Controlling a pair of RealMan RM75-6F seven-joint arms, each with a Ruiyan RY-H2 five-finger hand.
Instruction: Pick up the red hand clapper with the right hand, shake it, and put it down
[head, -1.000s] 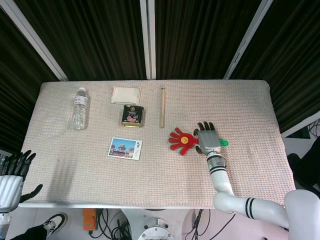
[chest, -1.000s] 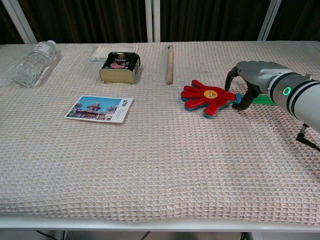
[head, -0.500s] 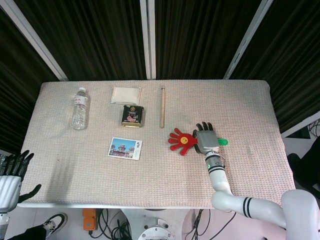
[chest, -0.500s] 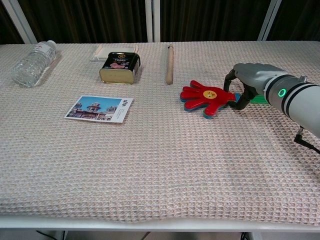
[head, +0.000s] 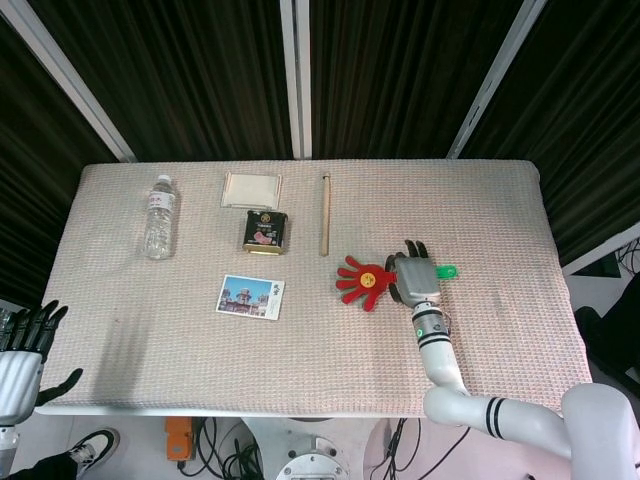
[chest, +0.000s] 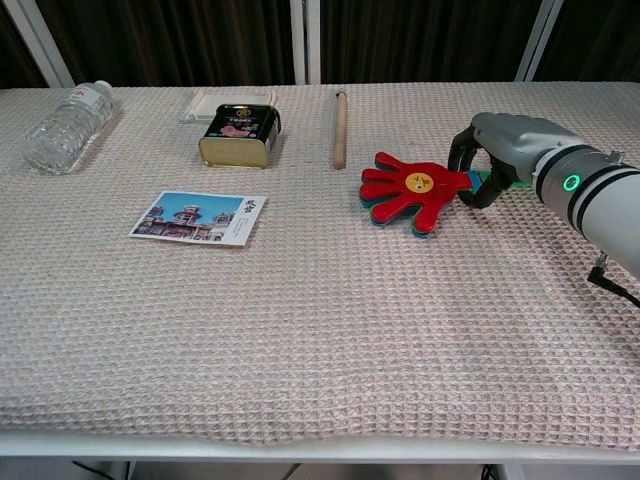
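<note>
The red hand clapper (head: 362, 282) (chest: 410, 190) lies right of the table's middle, its palm pointing left and blue-green layers showing under the red one. My right hand (head: 415, 280) (chest: 492, 160) has its fingers curled around the clapper's handle, whose green end (head: 447, 271) sticks out to the right in the head view. In the chest view the red palm looks slightly raised off the cloth. My left hand (head: 25, 350) is held with fingers apart above table height beside the table's near left corner, holding nothing; the chest view does not show it.
A water bottle (head: 159, 216) (chest: 65, 125) lies at the back left. A white pad (head: 251, 189), a tin can (head: 264, 231) (chest: 238, 135) and a wooden stick (head: 325, 214) (chest: 339, 127) sit at the back middle. A postcard (head: 250, 296) (chest: 198, 218) lies left of centre.
My right hand has closed around the clapper's handle and shifted it slightly away from me, tilting the red palm up. The left hand stayed where it was.
</note>
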